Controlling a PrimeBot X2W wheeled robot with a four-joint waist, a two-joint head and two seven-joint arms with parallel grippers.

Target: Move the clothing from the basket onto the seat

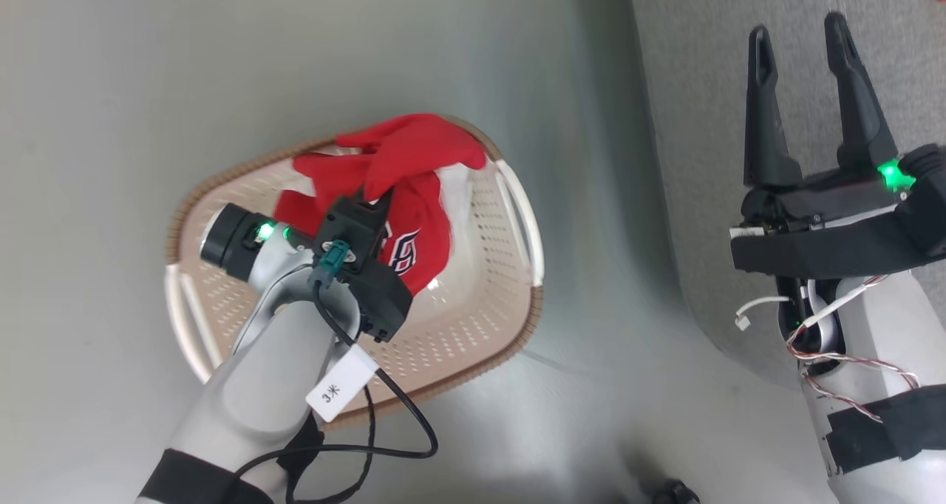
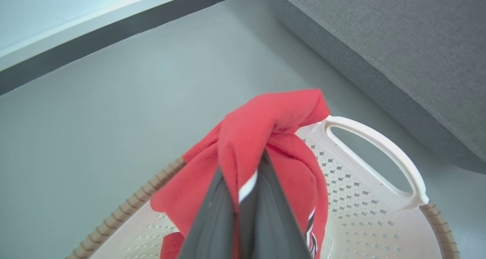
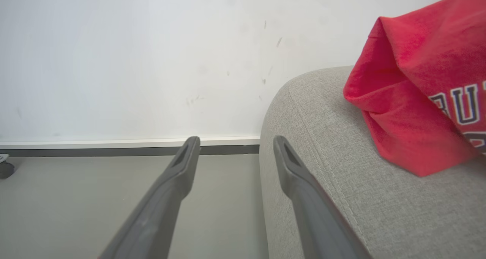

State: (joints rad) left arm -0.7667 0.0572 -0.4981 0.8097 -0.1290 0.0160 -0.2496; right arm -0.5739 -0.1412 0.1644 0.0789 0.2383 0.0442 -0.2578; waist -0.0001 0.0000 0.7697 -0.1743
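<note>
Head view puts the left hand down in the basket on the floor, clenched on a fold of the red jersey. The jersey is bunched at the basket's far side and drapes over the rim. The step in hand looks like the pick-up. Next, I judge, the arm must lift the cloth clear of the rim and carry it right to the sofa. The right hand hangs released over the sofa's near edge, grasping nothing. Count: two hands, one basket, one sofa and two jerseys, the second jersey lying on the sofa.
</note>
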